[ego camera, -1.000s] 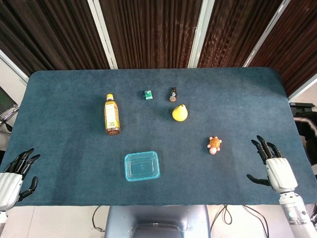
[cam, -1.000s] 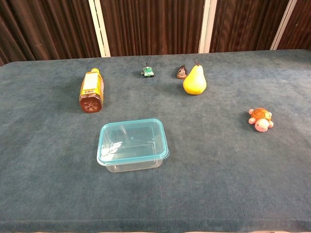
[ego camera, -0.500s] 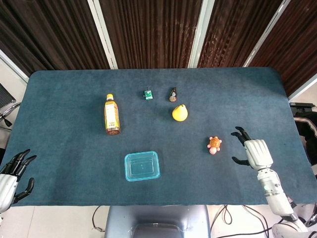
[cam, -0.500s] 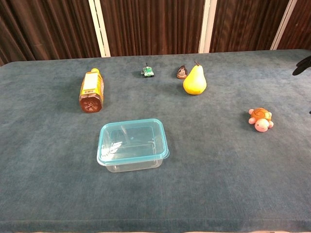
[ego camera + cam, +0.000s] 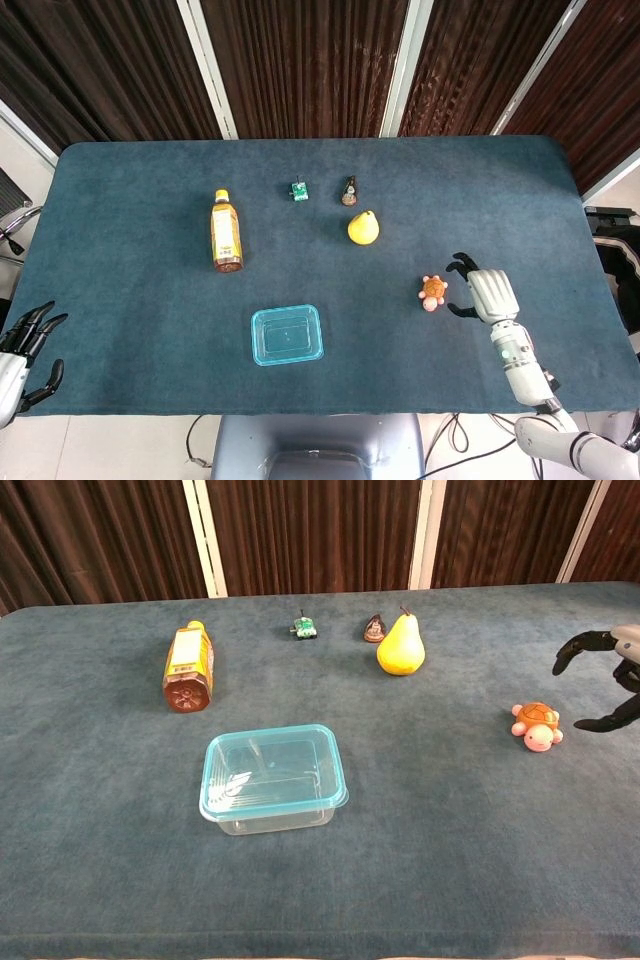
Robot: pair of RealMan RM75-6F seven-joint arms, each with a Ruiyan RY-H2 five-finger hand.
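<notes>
My right hand [image 5: 488, 295] hovers over the worktop [image 5: 120, 220] just beside the toy turtle [image 5: 433, 291], on its right side. The fingers [image 5: 460, 263] are spread and curved toward the toy, with the thumb low and the rest arched above, and they hold nothing. In the chest view the same hand [image 5: 612, 678] enters from the right edge, its dark fingertips [image 5: 562, 658] close to the turtle [image 5: 536, 725] but apart from it; I see no contact in either view.

The turtle sits on the blue cloth in the right half of the worktop, nearer the front edge than the back. Its shell is orange-brown and its head and feet are pink.

My left hand [image 5: 22, 352] hovers over the front left corner of the worktop, well apart from everything. Its fingers are apart and empty. The chest view does not show it.

Other items noted:
- A yellow pear [image 5: 363, 227] stands upright behind and to the left of the turtle.
- A small dark object [image 5: 349, 190] lies just behind the pear; its kind cannot be told.
- A small green toy [image 5: 298, 190] lies to the left of that.
- A bottle [image 5: 226, 232] of brown liquid lies on its side, cap toward the back.
- A clear box [image 5: 287, 334] with a teal lid sits near the front centre, closed.
</notes>
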